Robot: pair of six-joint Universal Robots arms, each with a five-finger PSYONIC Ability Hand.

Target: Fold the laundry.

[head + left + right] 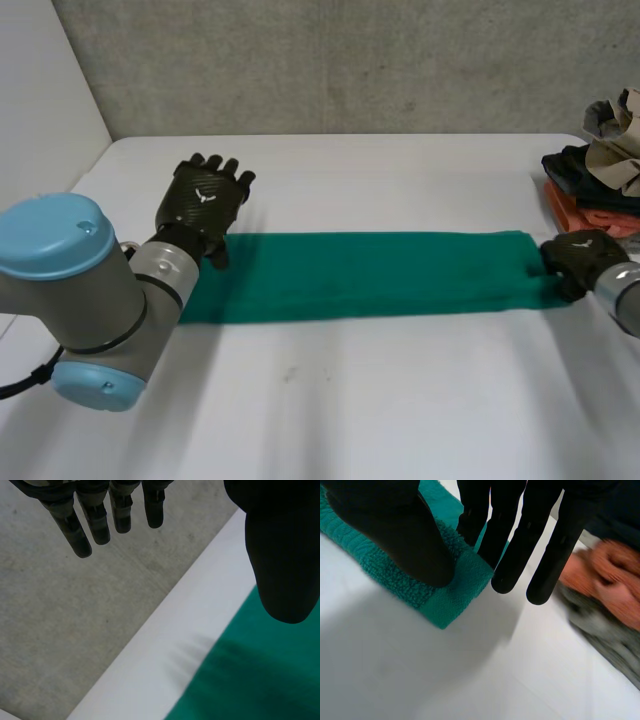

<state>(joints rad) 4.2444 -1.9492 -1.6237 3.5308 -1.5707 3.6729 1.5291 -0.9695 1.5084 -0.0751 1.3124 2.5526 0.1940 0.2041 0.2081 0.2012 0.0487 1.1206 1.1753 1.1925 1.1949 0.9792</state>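
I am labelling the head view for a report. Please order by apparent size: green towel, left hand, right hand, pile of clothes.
1. green towel
2. pile of clothes and left hand: look alike; the pile is cut by the edge, so unranked
3. right hand

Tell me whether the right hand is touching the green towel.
Touching. In the right wrist view the right hand rests its thumb on the green towel near its corner.

Towel (370, 275) plain green; table (400, 400) white; pile (590, 185) orange, black, perhaps beige.
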